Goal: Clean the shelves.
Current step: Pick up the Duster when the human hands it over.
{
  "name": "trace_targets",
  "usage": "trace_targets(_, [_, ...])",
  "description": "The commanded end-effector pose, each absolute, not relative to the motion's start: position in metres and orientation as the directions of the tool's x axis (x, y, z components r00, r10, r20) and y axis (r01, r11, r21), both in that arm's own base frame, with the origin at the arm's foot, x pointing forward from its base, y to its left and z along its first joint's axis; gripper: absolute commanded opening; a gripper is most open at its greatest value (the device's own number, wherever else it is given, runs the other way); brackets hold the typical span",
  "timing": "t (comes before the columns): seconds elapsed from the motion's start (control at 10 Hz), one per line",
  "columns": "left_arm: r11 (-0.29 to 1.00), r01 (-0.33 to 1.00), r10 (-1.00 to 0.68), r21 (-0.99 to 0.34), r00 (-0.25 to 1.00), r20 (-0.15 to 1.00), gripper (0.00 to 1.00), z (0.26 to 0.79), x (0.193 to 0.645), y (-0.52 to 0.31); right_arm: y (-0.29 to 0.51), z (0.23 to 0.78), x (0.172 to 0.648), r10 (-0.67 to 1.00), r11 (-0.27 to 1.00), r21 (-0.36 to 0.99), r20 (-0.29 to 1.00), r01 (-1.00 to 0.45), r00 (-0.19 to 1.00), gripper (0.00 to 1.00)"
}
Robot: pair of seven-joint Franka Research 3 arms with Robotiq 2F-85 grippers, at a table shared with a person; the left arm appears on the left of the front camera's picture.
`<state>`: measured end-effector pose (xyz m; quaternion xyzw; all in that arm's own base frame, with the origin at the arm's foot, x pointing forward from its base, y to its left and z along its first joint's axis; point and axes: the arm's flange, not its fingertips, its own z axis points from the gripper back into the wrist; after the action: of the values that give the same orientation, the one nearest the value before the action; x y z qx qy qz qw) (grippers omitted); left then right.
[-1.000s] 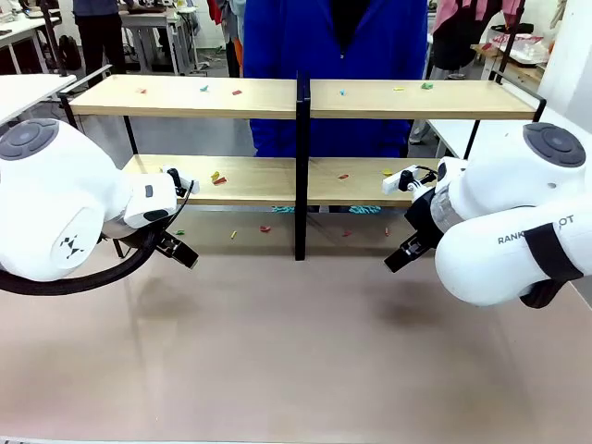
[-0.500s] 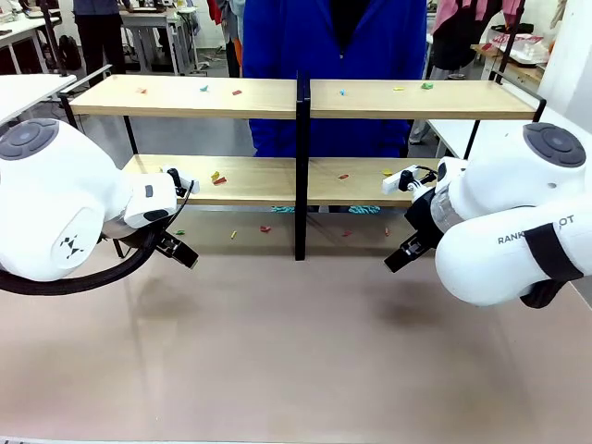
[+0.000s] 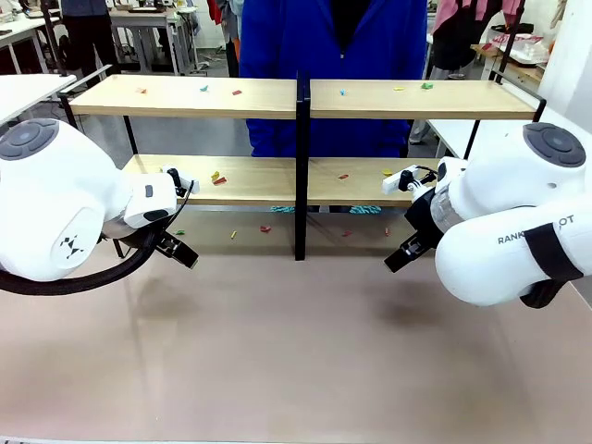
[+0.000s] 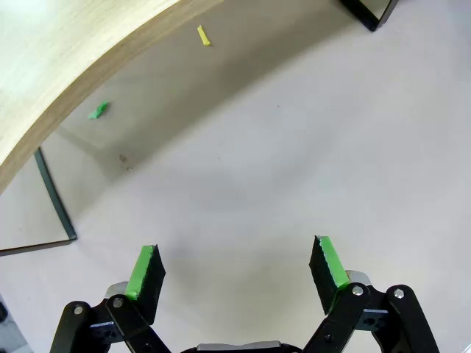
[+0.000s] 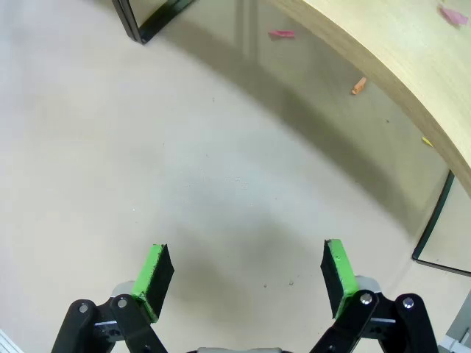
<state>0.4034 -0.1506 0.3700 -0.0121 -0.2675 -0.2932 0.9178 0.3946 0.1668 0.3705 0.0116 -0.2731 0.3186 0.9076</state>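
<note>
The shelves stand across the far half of the table: two long light wooden boards on a thin black frame with a black centre post. Small coloured scraps dot both boards and the tabletop beneath the lower one. My left gripper hovers open over bare tabletop in front of the rack's left half, the lower board's edge ahead of it. Over the right half my right gripper is open too, nothing between its green pads, near the lower board.
A person in a blue coat stands right behind the rack. Scraps lie under the lower board: a green one, a yellow one, a pink one and an orange one. The grey-beige tabletop spreads in front.
</note>
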Motion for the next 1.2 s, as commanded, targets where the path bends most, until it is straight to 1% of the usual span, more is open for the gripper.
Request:
trace_targets(0.0, [0.827, 0.545, -0.532, 0.135, 0.684, 0.498, 1.0, 0.37, 0.403, -0.151, 0.167, 0.371, 0.395, 0.572, 0.797, -0.153, 0.503, -0.584, 0.648, 1.0])
trace_targets(0.1, [0.827, 0.545, -0.532, 0.135, 0.684, 0.498, 1.0, 0.37, 0.403, -0.151, 0.167, 0.37, 0.395, 0.572, 0.797, -0.153, 0.503, -0.585, 0.648, 1.0])
trace_targets(0.2, [0.828, 0.545, -0.532, 0.135, 0.685, 0.498, 1.0, 0.37, 0.403, -0.151, 0.165, 0.369, 0.394, 0.58, 0.777, -0.071, 0.467, -0.625, 0.667, 1.0])
trace_targets(0.3, [0.827, 0.549, -0.521, 0.122, 0.665, 0.535, 1.0, 0.397, 0.378, -0.139, 0.149, 0.396, 0.365, 0.572, 0.774, -0.092, 0.526, -0.627, 0.629, 1.0])
trace_targets(0.4, [0.81, 0.579, -0.507, 0.09, 0.616, 0.603, 1.0, 0.43, 0.347, -0.114, 0.117, 0.433, 0.333, 0.535, 0.794, -0.089, 0.571, -0.601, 0.622, 1.0])
trace_targets(0.5, [0.809, 0.581, -0.483, 0.09, 0.569, 0.666, 1.0, 0.46, 0.316, -0.09, 0.09, 0.466, 0.304, 0.51, 0.816, -0.123, 0.615, -0.565, 0.602, 1.0])
trace_targets(0.7, [0.804, 0.592, -0.387, 0.049, 0.46, 0.799, 1.0, 0.512, 0.252, -0.037, 0.047, 0.523, 0.247, 0.487, 0.832, -0.186, 0.694, -0.522, 0.53, 1.0])
trace_targets(0.9, [0.759, 0.65, -0.321, 0.025, 0.34, 0.884, 1.0, 0.533, 0.206, 0.006, 0.023, 0.562, 0.198, 0.498, 0.807, -0.239, 0.768, -0.541, 0.404, 1.0])
trace_targets(1.0, [0.754, 0.656, -0.305, 0.024, 0.317, 0.898, 1.0, 0.535, 0.196, 0.016, 0.02, 0.571, 0.184, 0.519, 0.793, -0.271, 0.771, -0.546, 0.37, 1.0])
trace_targets(1.1, [0.76, 0.649, -0.286, 0.018, 0.309, 0.907, 1.0, 0.534, 0.192, 0.019, 0.021, 0.574, 0.176, 0.53, 0.793, -0.296, 0.767, -0.533, 0.362, 1.0])
